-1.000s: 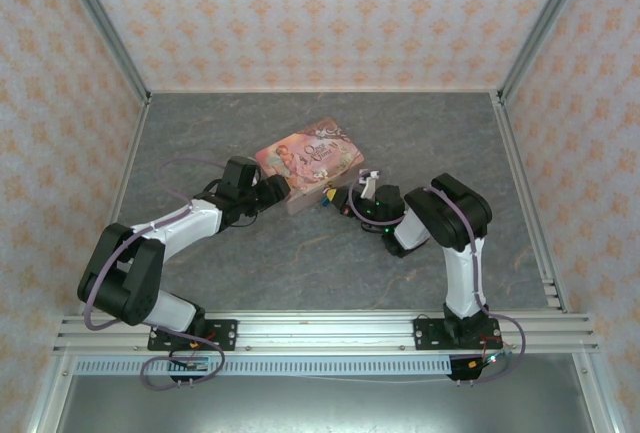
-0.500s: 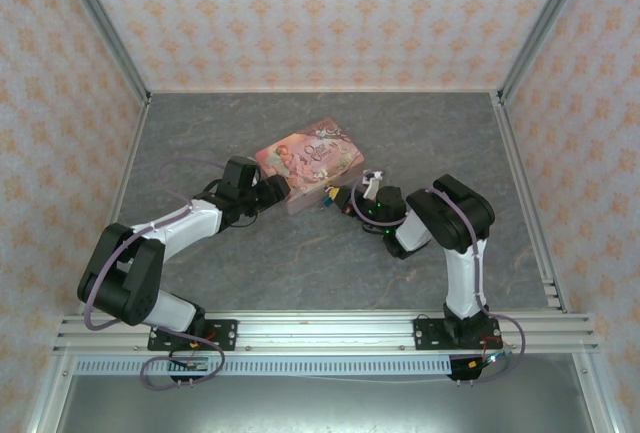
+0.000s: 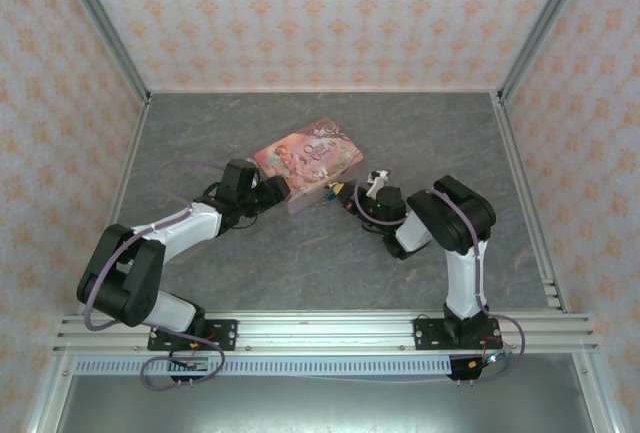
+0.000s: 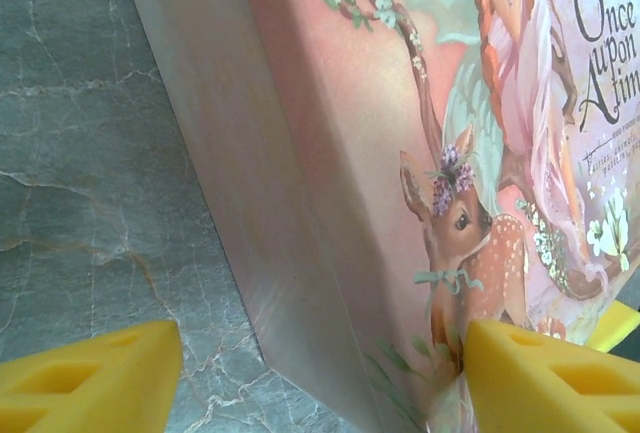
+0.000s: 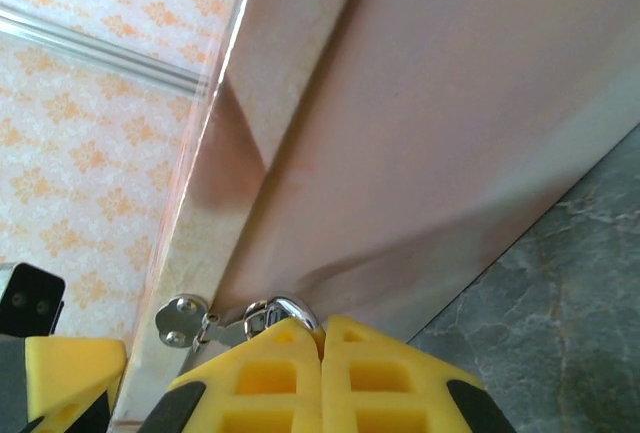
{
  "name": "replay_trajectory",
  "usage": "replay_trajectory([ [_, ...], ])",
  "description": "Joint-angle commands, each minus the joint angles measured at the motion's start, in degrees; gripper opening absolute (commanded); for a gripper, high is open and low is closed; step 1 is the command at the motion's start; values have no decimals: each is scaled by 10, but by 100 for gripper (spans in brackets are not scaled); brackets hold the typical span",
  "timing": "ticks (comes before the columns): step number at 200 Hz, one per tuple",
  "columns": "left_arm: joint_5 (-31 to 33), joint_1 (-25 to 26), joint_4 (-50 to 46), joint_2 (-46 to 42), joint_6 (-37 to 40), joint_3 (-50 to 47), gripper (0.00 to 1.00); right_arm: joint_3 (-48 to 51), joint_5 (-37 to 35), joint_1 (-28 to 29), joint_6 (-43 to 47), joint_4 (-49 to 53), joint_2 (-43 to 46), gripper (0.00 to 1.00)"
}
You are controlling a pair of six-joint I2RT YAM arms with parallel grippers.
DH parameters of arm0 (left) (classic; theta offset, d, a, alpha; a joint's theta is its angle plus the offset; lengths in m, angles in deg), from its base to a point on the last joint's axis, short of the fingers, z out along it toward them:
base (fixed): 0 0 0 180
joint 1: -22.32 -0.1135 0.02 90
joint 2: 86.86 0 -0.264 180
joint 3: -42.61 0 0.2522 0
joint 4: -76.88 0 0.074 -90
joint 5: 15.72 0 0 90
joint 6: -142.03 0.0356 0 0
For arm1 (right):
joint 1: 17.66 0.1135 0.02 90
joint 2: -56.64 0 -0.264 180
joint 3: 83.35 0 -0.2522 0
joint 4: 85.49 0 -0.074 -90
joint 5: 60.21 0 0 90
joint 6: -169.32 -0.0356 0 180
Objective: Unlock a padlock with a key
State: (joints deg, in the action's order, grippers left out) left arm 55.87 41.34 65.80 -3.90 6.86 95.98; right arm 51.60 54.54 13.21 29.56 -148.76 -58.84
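Over the last second the right gripper (image 3: 348, 193) has crept a little further along the near long side of the pink storybook box (image 3: 308, 156), its wrist turning slightly. The left arm and the box itself have not shifted.

The left gripper (image 3: 278, 190) sits at the box's near-left corner. From its wrist camera I see its jaws spread wide astride that corner. One yellow finger (image 4: 90, 373) stands clear of the side wall with grey table between, while the other (image 4: 550, 373) lies against the illustrated lid. I read that as bracing, not clamping.

The right fingers (image 5: 270, 383) are pressed tight together against the box's front face. Just past their tips is a small silver loop (image 5: 285, 308), joined to a screwed hasp plate (image 5: 180, 318) on the box edge. I cannot tell whether a key is pinched between them.

The teal padlock (image 3: 329, 193) hangs at the middle of the box's near long side, right at the right fingertips.

My judgement is that the unlocking is under way but not finished. I see no open shackle, and the lock is not off the hasp.

The box is shut with its lid down flush, so its contents are hidden.
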Motion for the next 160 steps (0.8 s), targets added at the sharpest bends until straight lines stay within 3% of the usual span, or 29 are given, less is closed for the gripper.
replay_trajectory([
  [1, 20, 1, -78, 8, 9, -27, 74, 4, -37, 1, 0, -30, 32, 0],
  [39, 24, -1, -96, -21, 8, -15, 74, 40, -46, -3, 47, 46, 102, 0],
  [66, 44, -1, -110, -76, 12, -8, 76, 58, -37, -4, 87, 155, 184, 0],
  [95, 76, -2, -148, -147, 38, 4, 78, 31, 4, 3, 156, 395, 299, 0],
  [128, 123, -3, -185, -231, 64, 5, 79, -35, -6, 36, 237, 704, 411, 0],
  [160, 170, -4, -205, -308, 71, -14, 81, -85, -24, 62, 230, 913, 458, 0],
])
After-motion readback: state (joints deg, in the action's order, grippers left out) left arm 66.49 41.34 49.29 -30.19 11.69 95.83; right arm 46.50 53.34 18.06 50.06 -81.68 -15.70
